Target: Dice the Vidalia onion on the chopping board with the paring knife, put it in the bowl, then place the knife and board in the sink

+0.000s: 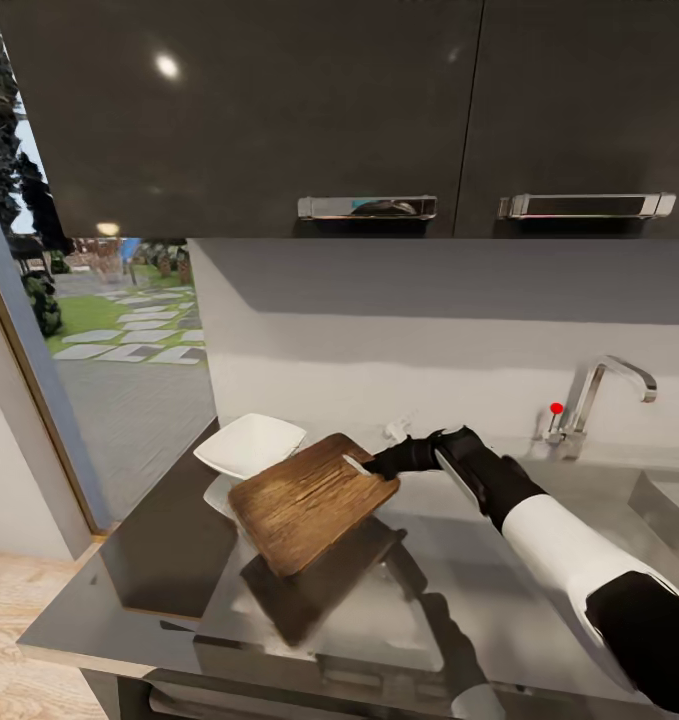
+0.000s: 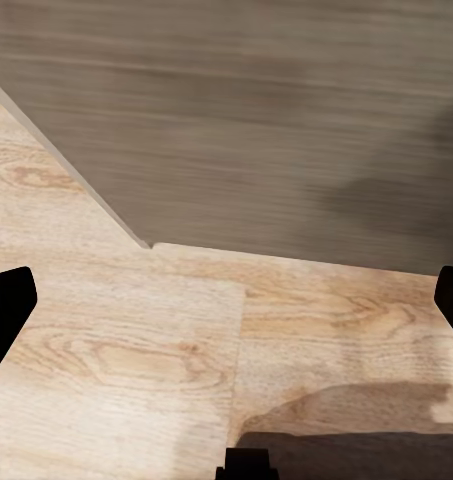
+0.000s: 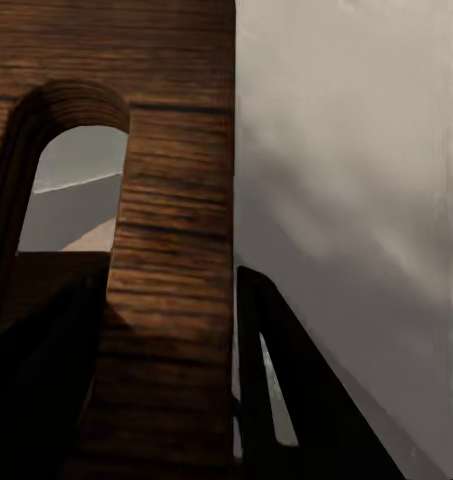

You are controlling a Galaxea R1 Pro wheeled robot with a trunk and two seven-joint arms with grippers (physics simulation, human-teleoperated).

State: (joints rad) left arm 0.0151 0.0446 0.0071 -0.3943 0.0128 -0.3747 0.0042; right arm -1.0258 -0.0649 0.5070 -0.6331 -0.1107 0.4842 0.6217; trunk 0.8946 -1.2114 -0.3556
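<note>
While the right arm reaches across the long dark-grey glossy countertop [image 1: 149, 560], its black right gripper [image 1: 387, 462] is clamped on one short edge of the small rectangular brown wooden chopping board [image 1: 309, 500], which hangs tilted above the worktop with a dark shadow beneath it. Seen from the right wrist, the board [image 3: 171, 250] sits between the two dark fingers [image 3: 286, 390], its arched handle cut-out showing to one side. Just behind the raised board rests the small shallow white bowl with a squarish flared rim [image 1: 249, 443], near the counter's end by the tall glass door. Off to the robot's right, the flat steel drainboard of the rectangular grey sink [image 1: 579, 490] runs under the arm, and the chrome tap with a red knob [image 1: 594, 395] stands against the grey backsplash. Glossy dark wall cabinets [image 1: 279, 110] with chrome handles hang overhead. From the left wrist, the left gripper's [image 2: 226, 310] black fingertips [image 2: 6, 305] sit wide apart at the frame edges over the pale wood-plank floor [image 2: 136, 350], beside a dark panel, holding nothing.
</note>
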